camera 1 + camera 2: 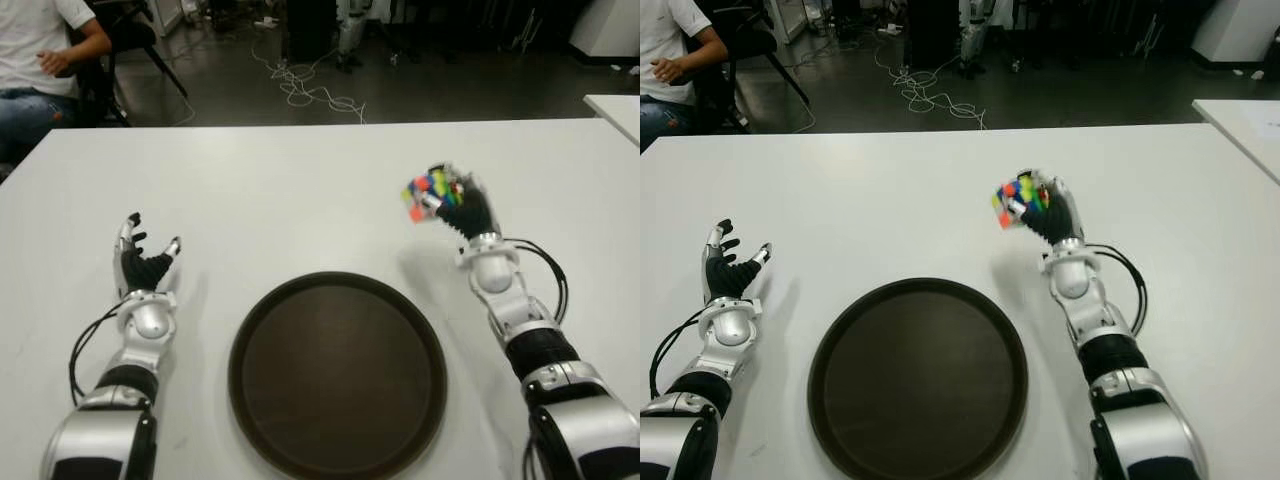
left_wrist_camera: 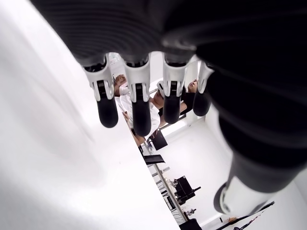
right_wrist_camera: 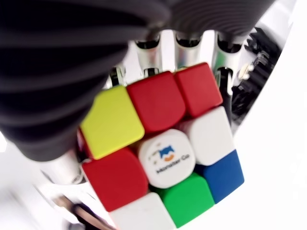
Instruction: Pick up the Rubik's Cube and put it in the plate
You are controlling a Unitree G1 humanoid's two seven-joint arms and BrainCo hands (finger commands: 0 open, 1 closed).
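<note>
My right hand is shut on the Rubik's Cube, a scrambled cube of many colours held above the white table, beyond the plate's far right edge. In the right wrist view the cube fills the palm, its white centre sticker facing the camera and fingers curled behind it. The dark brown round plate lies near the table's front edge, between my two arms, with nothing in it. My left hand shows to the left of the plate, fingers spread and holding nothing.
A person in a white shirt sits on a chair beyond the table's far left corner. Cables lie on the dark floor behind the table. A second white table edge shows at the far right.
</note>
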